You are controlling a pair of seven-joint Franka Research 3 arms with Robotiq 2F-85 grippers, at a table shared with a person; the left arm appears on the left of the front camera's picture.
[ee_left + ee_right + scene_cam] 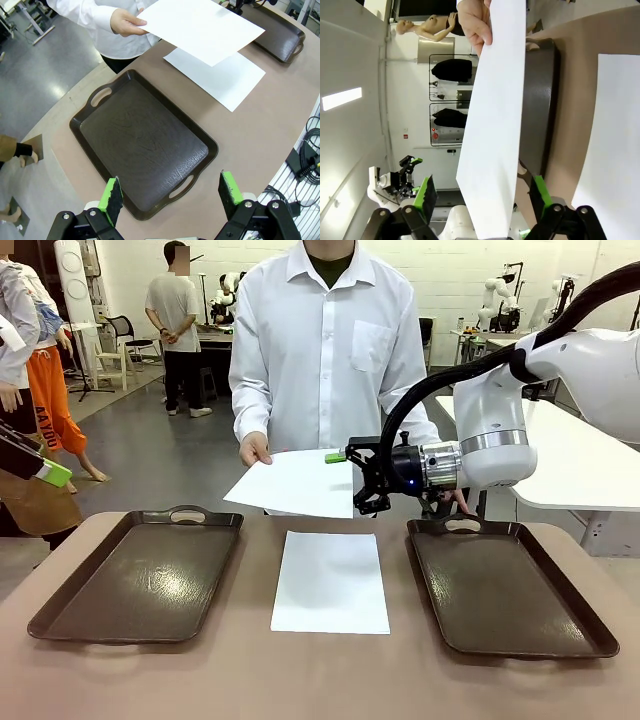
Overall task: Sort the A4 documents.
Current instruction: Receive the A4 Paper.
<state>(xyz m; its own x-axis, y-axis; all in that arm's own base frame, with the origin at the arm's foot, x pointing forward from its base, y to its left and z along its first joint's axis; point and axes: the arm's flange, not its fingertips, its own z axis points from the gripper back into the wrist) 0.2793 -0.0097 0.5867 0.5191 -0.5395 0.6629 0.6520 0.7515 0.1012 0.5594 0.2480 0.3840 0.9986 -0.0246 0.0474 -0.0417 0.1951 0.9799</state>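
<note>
Right pincer (352,480) wide, straddling edge of A4 sheet (295,483) held by person's hand (255,450); left pincer (172,192) wide, facing tray (145,145).

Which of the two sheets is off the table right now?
The held sheet: the person's hand keeps it raised, its edge inside the open right pincer. The other sheet lies flat on the table.
</note>
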